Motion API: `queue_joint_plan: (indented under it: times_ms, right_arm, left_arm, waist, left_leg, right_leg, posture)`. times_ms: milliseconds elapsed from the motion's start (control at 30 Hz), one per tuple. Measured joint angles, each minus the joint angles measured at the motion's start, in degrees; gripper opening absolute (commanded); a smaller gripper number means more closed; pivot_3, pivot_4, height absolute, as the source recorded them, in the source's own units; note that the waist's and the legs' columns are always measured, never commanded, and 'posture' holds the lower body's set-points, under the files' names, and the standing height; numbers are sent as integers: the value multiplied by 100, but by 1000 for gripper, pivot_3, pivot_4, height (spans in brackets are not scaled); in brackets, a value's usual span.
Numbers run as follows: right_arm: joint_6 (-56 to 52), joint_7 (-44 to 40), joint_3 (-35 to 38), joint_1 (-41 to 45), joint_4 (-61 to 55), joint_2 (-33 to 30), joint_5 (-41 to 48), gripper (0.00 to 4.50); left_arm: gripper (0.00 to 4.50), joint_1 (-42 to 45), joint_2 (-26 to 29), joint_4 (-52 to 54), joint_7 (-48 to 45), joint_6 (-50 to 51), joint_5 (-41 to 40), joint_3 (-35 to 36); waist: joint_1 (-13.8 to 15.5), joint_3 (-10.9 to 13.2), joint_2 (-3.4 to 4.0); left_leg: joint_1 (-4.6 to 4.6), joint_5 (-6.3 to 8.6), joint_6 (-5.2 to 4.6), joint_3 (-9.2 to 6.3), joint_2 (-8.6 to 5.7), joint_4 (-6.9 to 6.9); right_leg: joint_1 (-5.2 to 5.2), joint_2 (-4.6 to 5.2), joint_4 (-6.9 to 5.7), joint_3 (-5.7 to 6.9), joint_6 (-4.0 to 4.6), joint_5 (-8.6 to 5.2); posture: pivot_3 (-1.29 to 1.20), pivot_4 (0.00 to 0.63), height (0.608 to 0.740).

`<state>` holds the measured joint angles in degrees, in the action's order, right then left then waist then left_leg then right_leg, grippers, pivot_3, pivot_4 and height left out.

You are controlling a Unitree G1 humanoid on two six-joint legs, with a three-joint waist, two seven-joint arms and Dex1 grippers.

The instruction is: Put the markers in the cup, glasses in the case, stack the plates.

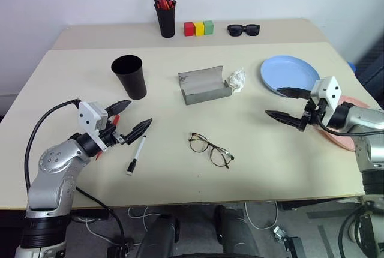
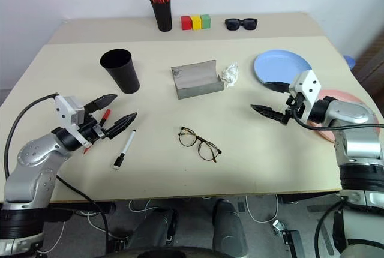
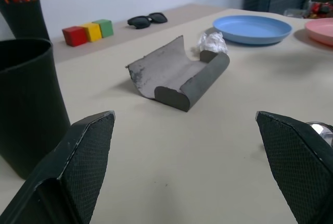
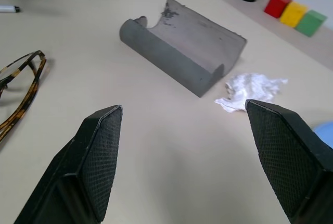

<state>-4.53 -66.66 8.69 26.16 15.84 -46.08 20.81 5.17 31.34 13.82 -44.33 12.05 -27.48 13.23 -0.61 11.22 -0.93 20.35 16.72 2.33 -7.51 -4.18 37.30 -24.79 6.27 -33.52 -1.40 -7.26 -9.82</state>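
We see a pale beige table (image 1: 252,168) with nothing yet put away. Our left gripper (image 1: 130,117) hangs above the tabletop at the near left with its two black fingers spread wide and holding nothing. Beneath and beside it lie the two markers: the slim white marker with black ends (image 1: 136,155) lies free on the table just past the fingertips, and the red marker (image 1: 115,120) peeks out between the fingers, mostly hidden by the gripper. The wide matte black tapered cup (image 1: 129,76) stands upright and empty behind that gripper, a short way from it.

The grey felt-like hinged case (image 1: 204,85) lies open near the middle of the table, its lid standing up. A crumpled white scrap (image 1: 236,79) lies just beside its right end. The thin dark wire-framed glasses with round clear lenses (image 1: 210,149) rest on the table nearer to us than the case, apart from it.

Our right gripper (image 1: 287,107) hovers at the right, fingers wide apart and empty, over the near edge of the light blue round plate (image 1: 287,72). The salmon pink plate (image 1: 347,141) lies next to the blue one, largely hidden behind the right arm; the two are not stacked.

At the back stand a narrow black pen holder with orange-capped pens (image 1: 165,12), three small cubes, red, yellow and green (image 1: 198,28), and chunky black sunglasses (image 1: 243,29).
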Motion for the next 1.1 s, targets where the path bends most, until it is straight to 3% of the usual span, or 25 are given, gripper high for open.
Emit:
queue_joint_plan:
  times_ms: [400,700,900,1100]
  right_arm:
    - [89,110,-123,103,70,123,-88,3832]
    - [-929,429,-150,233,-186,353,136,3832]
    - [-1263,804,-119,137,-770,514,232,3832]
    - [-796,1190,-93,-78,-816,573,-44,3832]
  left_arm:
    - [4500,221,108,-269,58,96,-56,12]
    - [4500,295,163,-910,-284,-365,-46,156]
    - [4500,849,354,-1494,-618,-344,-79,157]
    - [4500,1305,242,-1559,-271,49,-42,28]
  waist:
    - [-11,0,0]
    - [-14,0,0]
    - [-197,-2,7]
    - [-4,-4,10]
  left_leg:
    - [-2,0,0,0,0,-2]
    - [-1,0,0,-4,-1,-4]
    - [33,-54,-14,-370,-275,-5]
    - [32,-59,0,-309,-243,-12]
  right_leg:
    - [0,-1,-1,0,0,0]
    - [-1,-1,-1,1,1,0]
    - [61,267,-164,252,-81,-143]
    - [41,248,-156,217,-78,-150]
  posture:
    - [0,150,740]
    - [0,150,740]
    - [0,150,740]
    - [0,150,740]
